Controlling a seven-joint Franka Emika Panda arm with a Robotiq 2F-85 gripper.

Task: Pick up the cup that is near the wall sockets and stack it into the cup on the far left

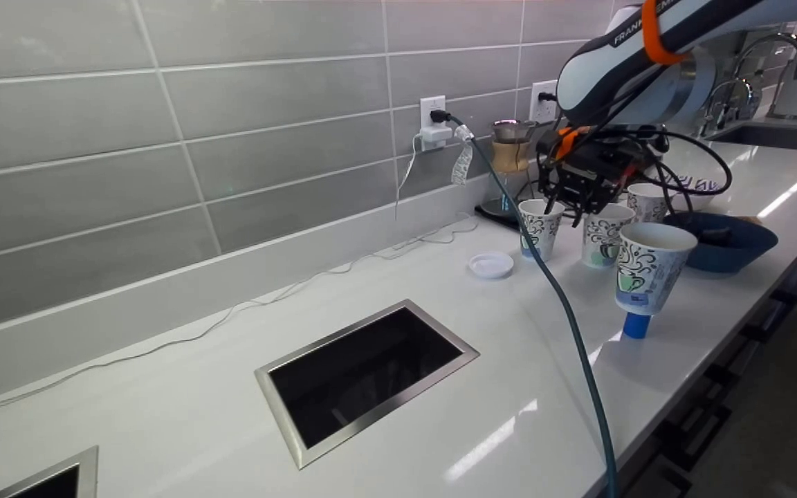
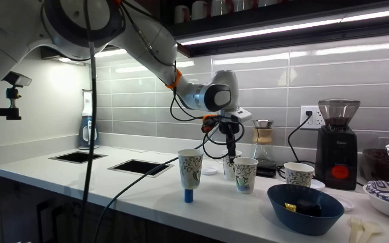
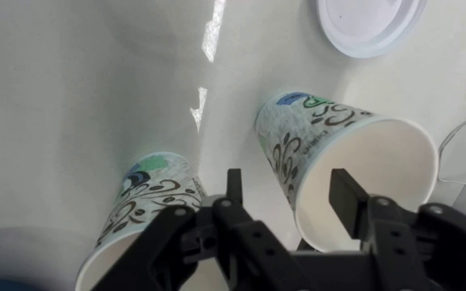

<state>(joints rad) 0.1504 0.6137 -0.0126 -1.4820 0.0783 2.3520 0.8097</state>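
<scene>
Several patterned paper cups stand upright on the white counter. The cup nearest the wall by the sockets [image 1: 546,232] also shows in an exterior view [image 2: 227,170] and the wrist view [image 3: 297,135]. My gripper [image 1: 563,210] is open above it; it also shows in an exterior view [image 2: 231,158]. In the wrist view my gripper [image 3: 287,180] has one finger over this cup's mouth and one outside its rim. A middle cup [image 2: 245,173] stands beside it, also in the wrist view [image 3: 152,198]. The far-left cup [image 2: 191,170] sits on a blue stand [image 2: 188,195].
Another cup [image 2: 298,176] stands by the grinder [image 2: 337,157] and a wall socket. A blue bowl [image 2: 304,216] is near the front edge. A glass coffee maker [image 2: 262,148] stands at the wall. A green cable [image 1: 568,311] crosses the counter. A white lid [image 1: 490,265] lies near the cups.
</scene>
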